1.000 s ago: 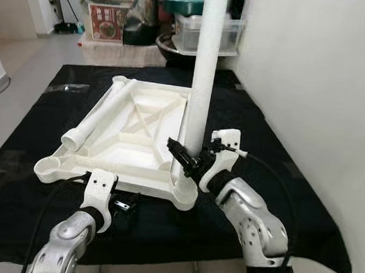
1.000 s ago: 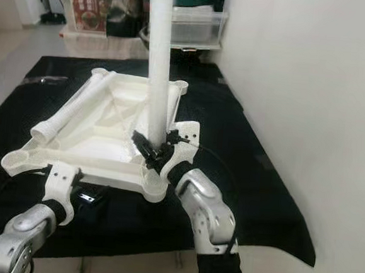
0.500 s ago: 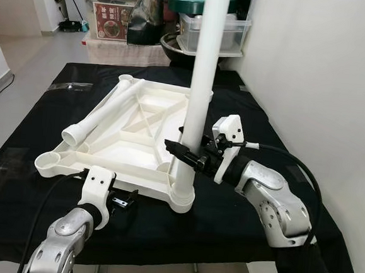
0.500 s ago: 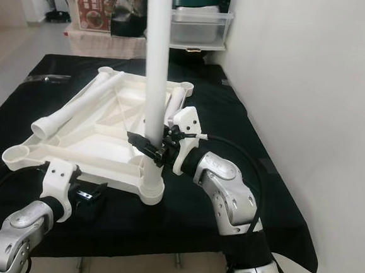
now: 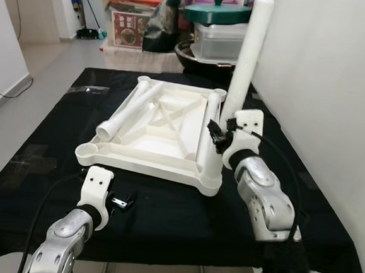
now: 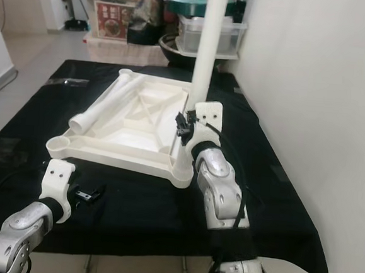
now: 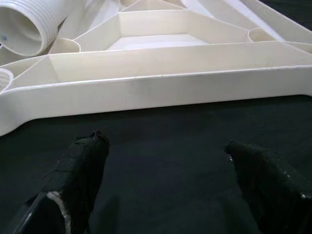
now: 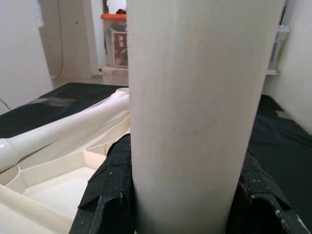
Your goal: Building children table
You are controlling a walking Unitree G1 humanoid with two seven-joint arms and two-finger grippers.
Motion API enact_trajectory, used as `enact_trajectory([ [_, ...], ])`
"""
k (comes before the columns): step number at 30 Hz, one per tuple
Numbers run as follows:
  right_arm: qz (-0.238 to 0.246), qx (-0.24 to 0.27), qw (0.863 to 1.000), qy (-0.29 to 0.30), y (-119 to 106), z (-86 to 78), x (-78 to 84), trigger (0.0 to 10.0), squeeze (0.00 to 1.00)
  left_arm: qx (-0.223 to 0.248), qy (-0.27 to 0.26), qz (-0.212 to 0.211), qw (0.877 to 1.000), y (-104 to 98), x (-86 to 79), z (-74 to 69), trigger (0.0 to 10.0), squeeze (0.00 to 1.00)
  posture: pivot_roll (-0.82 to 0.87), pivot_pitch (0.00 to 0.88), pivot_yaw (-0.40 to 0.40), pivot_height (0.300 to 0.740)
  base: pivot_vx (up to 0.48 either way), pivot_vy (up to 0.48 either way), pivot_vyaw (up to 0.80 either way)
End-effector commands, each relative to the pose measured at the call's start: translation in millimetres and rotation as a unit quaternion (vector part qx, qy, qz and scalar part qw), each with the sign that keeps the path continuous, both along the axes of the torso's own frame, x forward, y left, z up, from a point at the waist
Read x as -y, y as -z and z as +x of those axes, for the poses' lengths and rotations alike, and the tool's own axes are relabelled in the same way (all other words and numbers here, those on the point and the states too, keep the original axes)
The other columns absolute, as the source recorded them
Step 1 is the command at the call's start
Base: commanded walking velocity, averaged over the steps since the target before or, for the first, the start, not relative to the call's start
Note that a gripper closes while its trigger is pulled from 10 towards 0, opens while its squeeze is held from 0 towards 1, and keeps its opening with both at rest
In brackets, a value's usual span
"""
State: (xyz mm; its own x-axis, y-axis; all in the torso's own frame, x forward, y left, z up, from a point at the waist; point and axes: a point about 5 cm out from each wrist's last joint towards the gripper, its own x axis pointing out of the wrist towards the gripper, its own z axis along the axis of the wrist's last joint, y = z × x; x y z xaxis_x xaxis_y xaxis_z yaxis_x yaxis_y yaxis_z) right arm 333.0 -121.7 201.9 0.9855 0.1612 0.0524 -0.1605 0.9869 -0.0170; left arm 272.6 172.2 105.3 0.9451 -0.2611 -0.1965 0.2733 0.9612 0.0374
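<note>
An upright white table leg (image 5: 243, 78) is gripped by the right gripper (image 5: 218, 137) at the upturned tabletop (image 5: 164, 125). The left gripper (image 5: 121, 202) is held over the black cloth (image 5: 163, 217).

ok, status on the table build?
Right gripper shut on upright leg, seated in tabletop near-right corner socket. Left gripper open, hovering over black cloth. Loose leg lying on tabletop.

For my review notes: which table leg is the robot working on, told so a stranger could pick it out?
On the black-covered table lies an upside-down white tabletop. At its near right corner one white leg stands upright, gripped by the right tool. Another leg lies flat in the tabletop.
</note>
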Motion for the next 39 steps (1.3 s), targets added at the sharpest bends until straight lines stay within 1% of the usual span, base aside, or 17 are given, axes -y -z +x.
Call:
enact_trajectory([
  [1,-0.034,-0.057,0.996,0.062,24.1,-4.2,15.8,1.5,0.00,-0.002,0.006,0.003,1.000,1.4,3.5,0.1,10.0,0.00,0.04,0.000,-0.042,0.740,0.000,0.000,0.00],
  [2,-0.034,-0.061,0.995,0.071,23.8,-6.1,12.7,10.0,0.00,-0.003,0.009,0.002,1.000,1.8,5.1,0.6,10.0,0.00,0.04,0.000,-0.039,0.740,0.000,0.000,0.00],
  [6,-0.001,-0.033,0.998,0.050,11.8,-7.0,-1.6,10.0,0.00,-0.003,0.014,0.001,1.000,1.8,7.3,2.8,10.0,0.00,0.03,0.000,-0.036,0.740,0.000,0.000,0.00],
  [7,0.015,-0.016,0.999,0.029,5.7,-6.5,-6.2,10.0,1.00,-0.002,0.014,0.001,1.000,1.6,7.3,3.4,10.0,0.00,0.03,0.000,-0.037,0.740,0.000,0.000,0.00],
  [11,0.048,-0.007,0.998,-0.033,-5.2,-4.9,-18.5,10.0,1.00,-0.001,0.013,-0.001,1.000,0.2,6.4,3.8,10.0,0.00,0.04,0.000,-0.041,0.740,0.000,0.000,0.00],
  [12,0.058,-0.012,0.992,-0.115,-12.5,-3.8,-25.5,10.0,0.00,-0.001,0.012,0.000,1.000,0.8,5.0,3.5,10.0,0.00,0.03,0.000,-0.043,0.740,0.000,0.000,0.00],
  [15,0.061,-0.009,0.977,-0.203,-19.6,-4.7,-28.5,10.0,0.00,-0.001,0.012,0.000,1.000,1.1,4.3,3.5,10.0,0.00,0.04,0.000,-0.048,0.740,0.000,0.000,0.00],
  [18,-0.022,0.003,0.921,-0.390,-19.2,-16.0,-26.9,10.0,0.00,0.000,0.010,-0.002,1.000,1.3,5.1,5.2,10.0,0.00,0.05,0.000,-0.060,0.740,0.000,0.000,0.00],
  [22,-0.059,-0.008,0.896,-0.441,-10.9,-20.8,-29.5,10.0,0.00,0.003,0.008,-0.004,1.000,0.8,6.9,6.1,10.0,0.00,0.05,0.000,-0.069,0.740,0.000,0.000,0.00],
  [23,-0.062,-0.018,0.892,-0.447,-3.8,-17.2,-33.9,1.0,0.00,0.003,0.006,-0.005,1.000,0.9,8.0,5.3,10.0,0.00,0.06,0.000,-0.072,0.740,0.000,0.000,0.00],
  [25,-0.060,-0.025,0.891,-0.450,0.8,-14.4,-37.1,1.0,0.00,0.003,0.005,-0.005,1.000,1.1,8.6,4.7,10.0,0.00,0.06,0.000,-0.072,0.740,0.000,0.000,0.00],
  [26,-0.054,-0.043,0.906,-0.417,6.9,-5.9,-38.9,0.0,0.00,0.003,0.004,-0.004,1.000,1.4,8.8,3.5,10.0,0.00,0.07,0.000,-0.078,0.740,0.000,0.000,0.00],
  [27,-0.024,-0.082,0.958,-0.274,15.3,18.7,-30.9,0.0,0.00,0.002,0.002,-0.004,1.000,1.8,7.0,1.2,10.0,0.00,0.07,0.000,-0.075,0.740,0.000,0.000,0.00],
  [29,-0.009,-0.101,0.973,-0.208,19.0,27.4,-25.5,0.0,0.00,0.001,0.001,-0.003,1.000,1.9,6.0,0.4,10.0,0.00,0.07,0.000,-0.075,0.740,0.000,0.000,0.00],
  [31,-0.009,-0.101,0.973,-0.208,19.0,27.4,-25.5,0.0,0.00,0.001,0.001,-0.003,1.000,1.9,6.0,0.4,10.0,0.00,0.07,0.000,-0.075,0.740,0.000,0.000,0.00],
  [35,0.083,-0.139,0.984,0.071,40.8,25.0,23.4,0.0,0.00,-0.001,0.001,-0.001,1.000,2.3,5.1,-0.6,10.0,0.00,0.06,0.000,-0.065,0.740,0.000,0.000,0.00],
  [39,0.077,-0.123,0.984,0.104,42.4,3.4,27.0,1.3,0.00,-0.002,0.006,-0.001,1.000,2.9,7.3,-0.6,10.0,0.00,0.05,0.000,-0.050,0.740,0.000,0.000,0.00],
])
